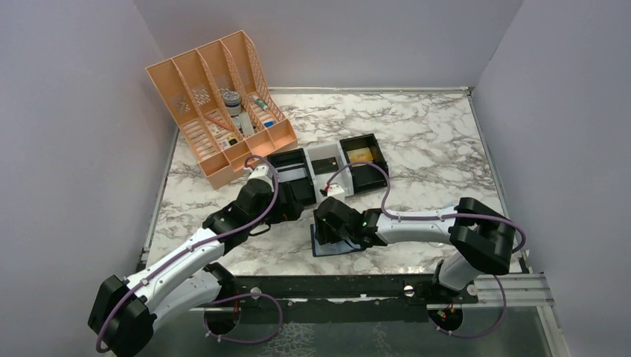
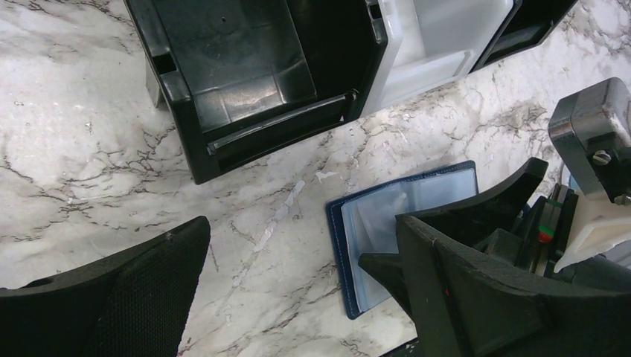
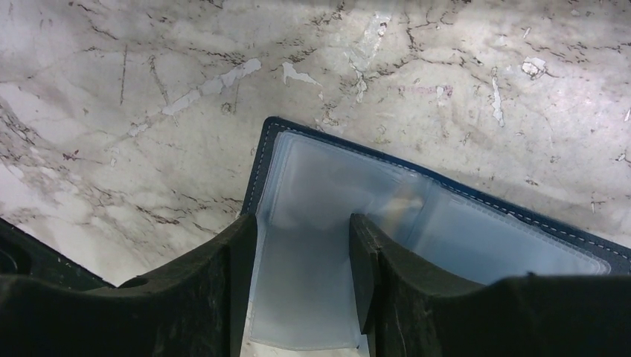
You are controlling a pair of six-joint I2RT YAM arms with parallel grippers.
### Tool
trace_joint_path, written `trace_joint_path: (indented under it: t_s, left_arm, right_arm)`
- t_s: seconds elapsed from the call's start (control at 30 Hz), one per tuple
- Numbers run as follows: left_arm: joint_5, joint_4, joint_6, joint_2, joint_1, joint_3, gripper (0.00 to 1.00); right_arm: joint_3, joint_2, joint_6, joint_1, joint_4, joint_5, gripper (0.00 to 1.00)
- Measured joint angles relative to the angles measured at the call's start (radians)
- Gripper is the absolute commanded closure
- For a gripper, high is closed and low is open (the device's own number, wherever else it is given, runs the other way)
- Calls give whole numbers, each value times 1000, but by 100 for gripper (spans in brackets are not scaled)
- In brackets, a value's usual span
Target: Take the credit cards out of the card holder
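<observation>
Half parted and gripping nothing, the right pincer [image 3: 303, 223] stood directly over the card holder [image 3: 484, 245], which lay open lengthwise along the desk's [image 1: 417, 134] near edge; the wide-open left pincer [image 2: 286, 245] hung just beside its left end.

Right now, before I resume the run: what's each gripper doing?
Left gripper: wide open, holding nothing.
Right gripper: partly open, straddling a clear pocket of the card holder, nothing visibly gripped.

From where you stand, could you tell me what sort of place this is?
Probably a robot test booth: plain grey walls box in a marble-look table, with an orange file rack as prop.
</observation>
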Motion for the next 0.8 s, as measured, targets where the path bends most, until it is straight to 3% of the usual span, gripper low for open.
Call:
trace_joint_path:
  t_s: [0.47,0.8]
  left_arm:
    - [7,0,0,-1,0,0,1]
    - [95,48,10,3,0,-15,3]
  right_arm:
    - [-40,-40,14,-30,-5,-34,77]
    - [-154,-164,47,-174,99,-227,74]
